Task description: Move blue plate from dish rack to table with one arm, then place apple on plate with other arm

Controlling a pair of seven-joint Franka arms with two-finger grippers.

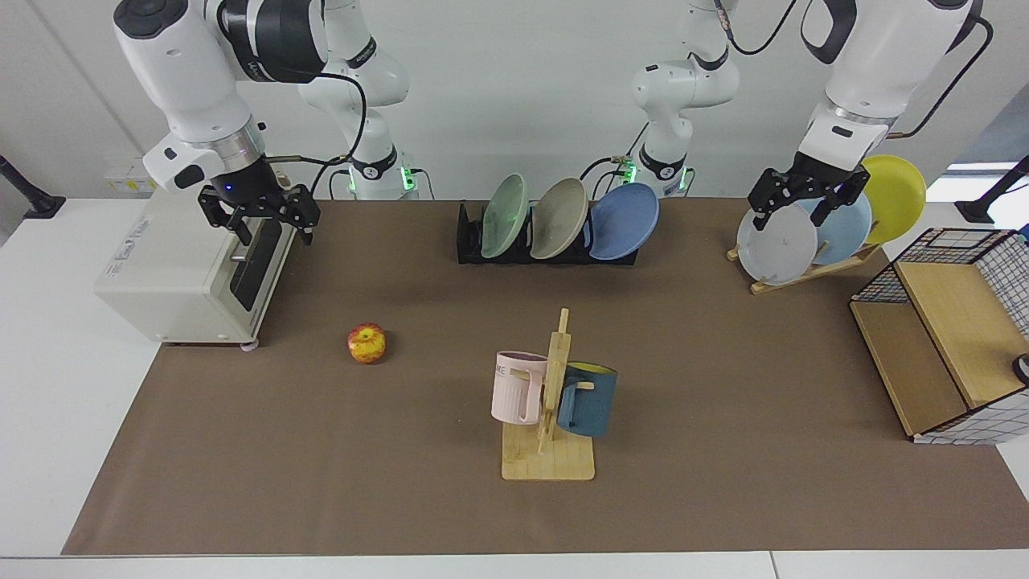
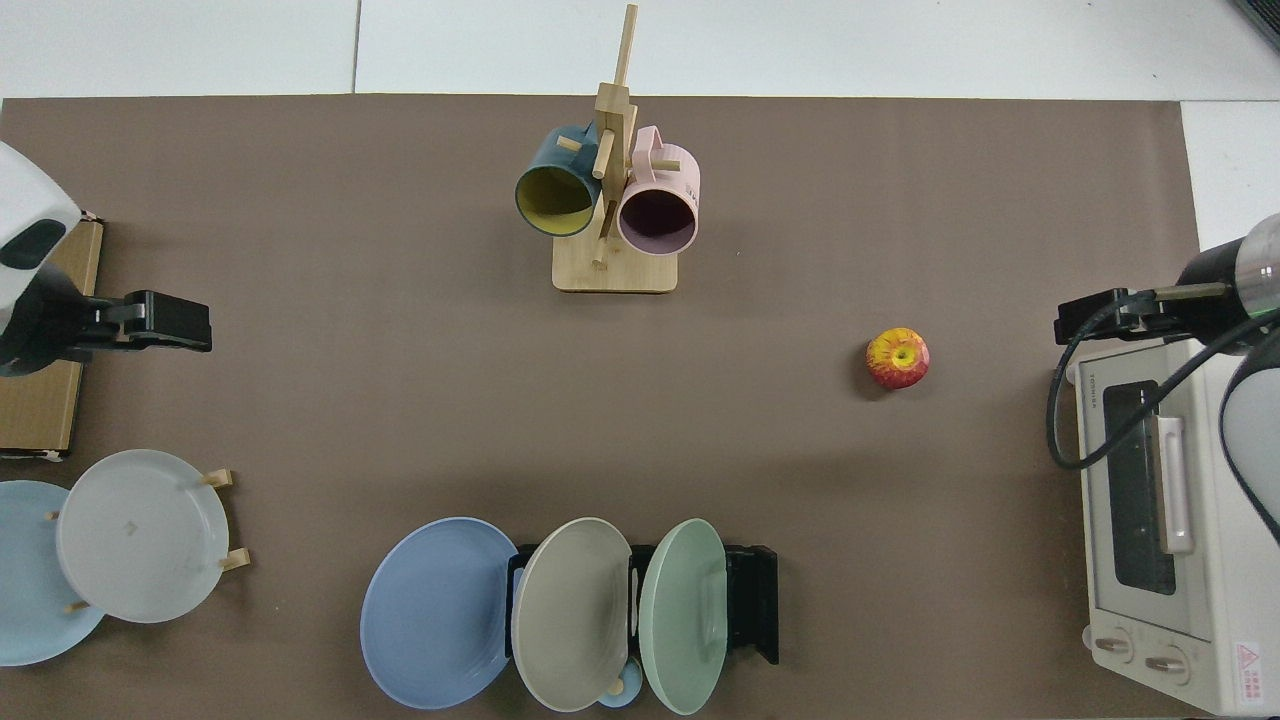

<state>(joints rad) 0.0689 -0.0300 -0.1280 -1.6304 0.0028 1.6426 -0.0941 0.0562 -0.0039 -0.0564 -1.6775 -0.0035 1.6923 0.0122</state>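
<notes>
Brown table, blue plate racked, left gripper apart

You're looking at a lab: two arms flank a white table staged with kitchenware before bare walls.

pale plate cropped, small blue item perhaps hidden

Plate in rack, apple on table
</notes>
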